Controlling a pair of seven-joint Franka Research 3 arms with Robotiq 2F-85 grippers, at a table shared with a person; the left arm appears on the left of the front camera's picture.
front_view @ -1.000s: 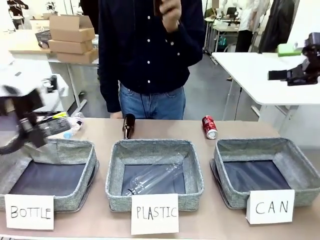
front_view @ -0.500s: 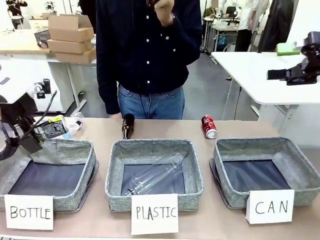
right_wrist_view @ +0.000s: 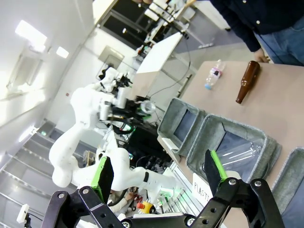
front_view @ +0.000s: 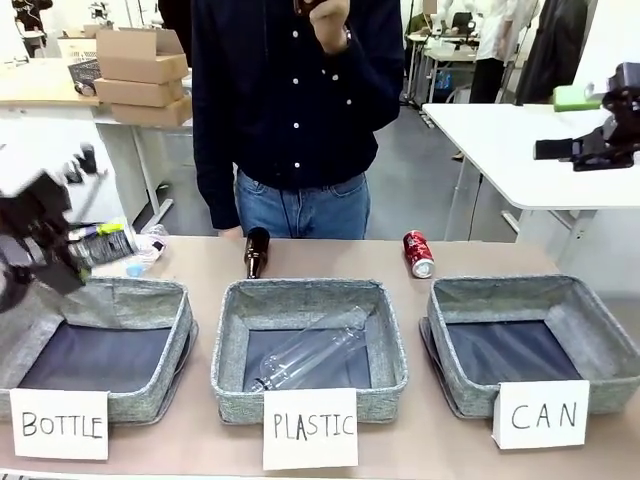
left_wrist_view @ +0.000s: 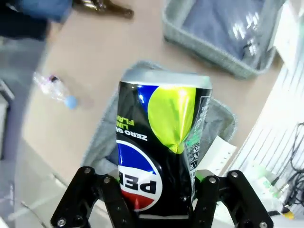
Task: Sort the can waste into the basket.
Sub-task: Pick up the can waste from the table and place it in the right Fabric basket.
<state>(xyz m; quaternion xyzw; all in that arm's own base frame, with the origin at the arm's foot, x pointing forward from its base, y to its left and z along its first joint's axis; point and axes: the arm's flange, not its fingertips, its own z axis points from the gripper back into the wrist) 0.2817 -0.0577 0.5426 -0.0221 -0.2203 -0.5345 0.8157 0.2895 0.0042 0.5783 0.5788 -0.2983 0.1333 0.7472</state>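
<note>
CAN basket (front_view: 600, 340) is way over on my right and looks empty. BOTTLE basket (front_view: 150, 300) is right under my left gripper (left_wrist_view: 156, 190), which is pinching the black can (left_wrist_view: 161, 142), so I reckon the next move is letting it go there. Right gripper (right_wrist_view: 159, 173) hangs spread wide, holding nothing. Red can (front_view: 419, 253) lies just behind the CAN basket.
</note>
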